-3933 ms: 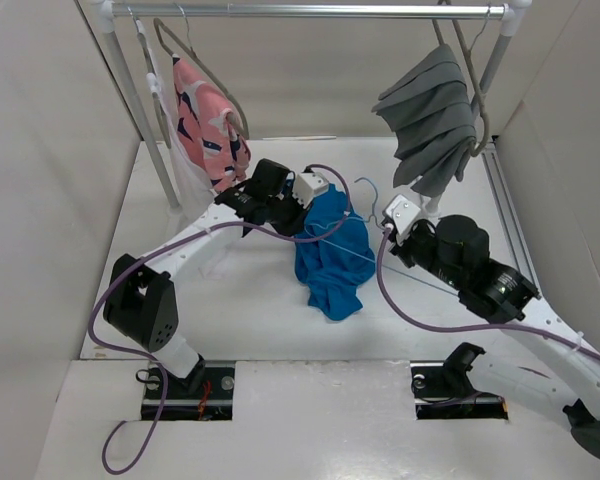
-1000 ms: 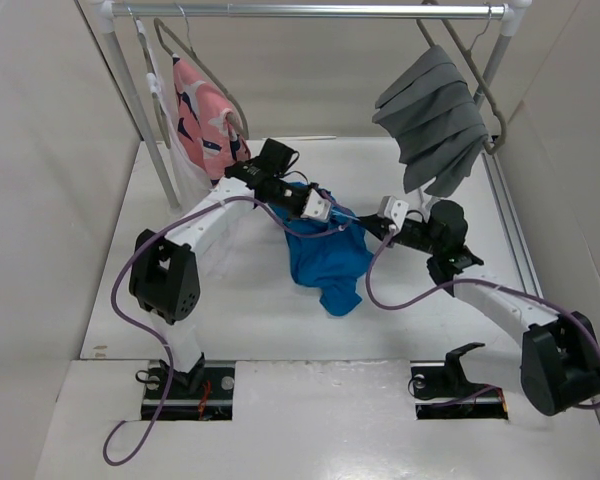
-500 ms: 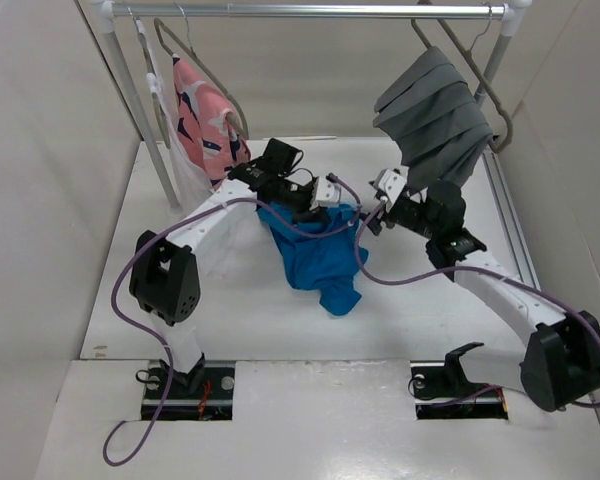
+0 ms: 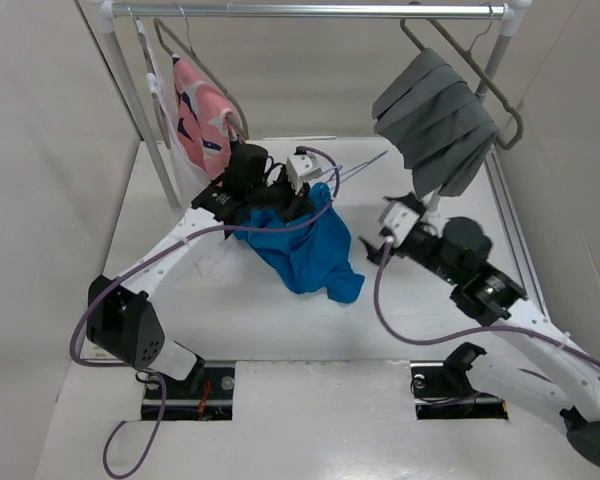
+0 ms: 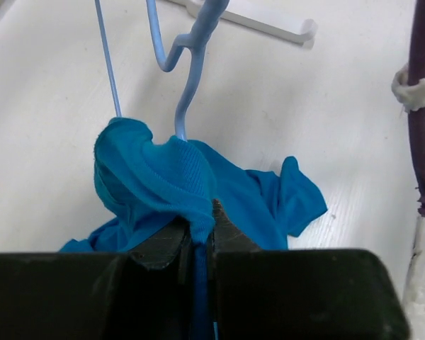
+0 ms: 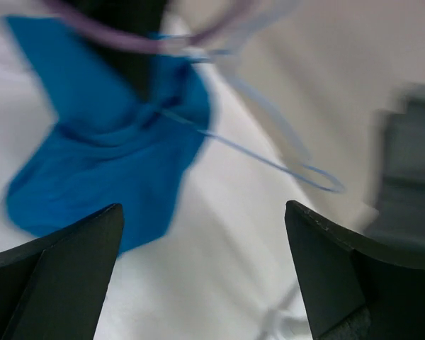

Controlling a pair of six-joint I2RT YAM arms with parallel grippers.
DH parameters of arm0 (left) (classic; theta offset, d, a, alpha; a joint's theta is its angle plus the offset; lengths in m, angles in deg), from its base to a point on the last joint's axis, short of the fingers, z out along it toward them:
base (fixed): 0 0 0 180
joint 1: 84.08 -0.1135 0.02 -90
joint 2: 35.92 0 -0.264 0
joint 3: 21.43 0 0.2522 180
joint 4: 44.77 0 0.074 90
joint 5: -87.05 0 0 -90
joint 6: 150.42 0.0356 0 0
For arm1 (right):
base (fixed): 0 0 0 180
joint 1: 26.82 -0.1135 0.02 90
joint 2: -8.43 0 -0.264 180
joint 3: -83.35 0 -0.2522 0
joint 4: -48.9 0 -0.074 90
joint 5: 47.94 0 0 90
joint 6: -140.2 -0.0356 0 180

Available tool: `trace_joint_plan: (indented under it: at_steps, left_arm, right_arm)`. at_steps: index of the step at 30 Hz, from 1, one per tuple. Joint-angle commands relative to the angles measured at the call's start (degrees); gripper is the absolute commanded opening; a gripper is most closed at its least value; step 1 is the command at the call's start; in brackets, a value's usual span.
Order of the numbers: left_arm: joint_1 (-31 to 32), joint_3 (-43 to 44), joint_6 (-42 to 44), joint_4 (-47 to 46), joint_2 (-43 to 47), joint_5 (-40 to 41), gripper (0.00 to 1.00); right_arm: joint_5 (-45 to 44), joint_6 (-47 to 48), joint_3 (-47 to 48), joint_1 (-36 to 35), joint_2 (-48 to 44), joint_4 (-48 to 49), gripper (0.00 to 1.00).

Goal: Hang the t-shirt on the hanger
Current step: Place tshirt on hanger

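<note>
The bright blue t-shirt (image 4: 310,250) hangs bunched from my left gripper (image 4: 302,200), its lower part draping onto the table. In the left wrist view that gripper (image 5: 202,212) is shut on a fold of the t-shirt (image 5: 156,177). The thin light-blue wire hanger (image 5: 188,64) runs into the cloth just beyond the fingertips. From above, the hanger (image 4: 360,167) juts up and right out of the shirt. My right gripper (image 4: 372,247) stands open to the right of the shirt, touching nothing. Its wrist view is blurred and shows the t-shirt (image 6: 92,142) and hanger wire (image 6: 269,159) beyond the wide-open gripper (image 6: 202,209).
A metal rail (image 4: 310,10) crosses the back. A pink patterned garment (image 4: 205,115) hangs at its left and a grey pleated garment (image 4: 435,120) at its right, both on thick grey-brown hangers. The rack's legs and enclosure walls border the white table (image 4: 230,310).
My right gripper has opened and let go of the hanger. My left gripper has carried the t-shirt and hanger a little higher.
</note>
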Motion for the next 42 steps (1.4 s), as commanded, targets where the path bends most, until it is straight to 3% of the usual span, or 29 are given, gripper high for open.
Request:
trace_joint_plan:
  at_steps: [1, 3, 9, 13, 16, 17, 18, 20, 21, 22, 26, 29, 30, 31, 32, 37, 42]
  left_arm:
    - [0.0, -1.8, -7.7, -6.4, 2.7, 2.5, 0.00]
    - [0.0, -2.3, -10.3, -8.3, 2.7, 3.2, 0.00]
    - [0.0, -3.4, -11.7, -12.0, 3.3, 4.7, 0.00]
    - [-0.5, -4.0, -12.2, -12.0, 4.0, 5.2, 0.00]
    - [-0.5, -4.6, -12.9, -12.0, 4.5, 5.2, 0.00]
    - [-0.5, -5.1, -13.5, -12.0, 4.5, 5.2, 0.00]
    - [-1.1, -5.2, -13.5, -12.0, 5.1, 4.6, 0.00]
    - [-1.8, -5.7, -13.5, -12.0, 5.1, 4.6, 0.00]
    - [-1.8, -5.7, -13.5, -12.0, 5.1, 4.6, 0.00]
    - [-2.4, -5.7, -13.5, -12.0, 5.1, 3.9, 0.00]
    - [-4.3, -5.7, -12.8, -11.3, 6.3, 2.8, 0.00]
    - [-5.5, -7.1, -7.6, -9.4, 7.8, -0.9, 0.00]
    - [-5.5, -7.7, -3.8, -7.8, 8.4, -2.6, 0.00]
    - [-5.5, -7.7, 9.0, -2.2, 9.7, -4.9, 0.00]
    - [-5.5, -8.7, 15.3, 0.7, 10.6, -8.3, 0.00]
    - [-6.9, -14.3, 33.4, 10.2, 14.7, -7.7, 0.00]
    - [-7.9, -14.3, 47.8, 22.4, 15.2, -10.9, 0.00]
  right_arm:
    - [5.4, 3.9, -4.8, -8.3, 6.9, 0.3, 1.00]
    - [5.9, 7.1, -4.8, -12.7, 15.0, 6.7, 1.00]
    - [10.1, 9.9, 0.5, -13.3, 35.5, 14.5, 1.00]
    - [11.3, 8.5, 3.0, -12.4, 43.4, 18.3, 1.00]
    - [14.9, 5.6, 2.5, -9.1, 48.5, 23.5, 0.93]
    - [16.4, 4.2, 2.5, -8.0, 49.7, 24.1, 0.87]
    - [20.1, 4.2, 2.5, -6.8, 50.9, 24.1, 0.68]
    - [23.9, 2.5, 2.5, -3.2, 53.3, 25.6, 0.42]
    - [25.3, 1.8, 1.9, -2.1, 53.3, 26.3, 0.12]
    - [26.0, 0.8, 1.1, -0.9, 53.3, 28.0, 0.00]
    - [26.8, -2.8, -3.8, 5.8, 51.1, 30.7, 0.00]
    - [27.3, -4.9, -7.5, 11.7, 47.3, 30.7, 0.00]
    - [27.3, -5.8, -8.6, 15.5, 45.0, 30.7, 0.00]
    - [27.3, -7.7, -10.8, 17.6, 43.9, 30.7, 0.00]
    - [28.7, -8.6, -11.8, 19.7, 42.7, 30.7, 0.00]
    - [33.5, -11.3, -14.5, 30.3, 36.4, 29.4, 0.00]
    - [32.7, -8.4, -13.8, 34.0, 31.0, 23.6, 0.00]
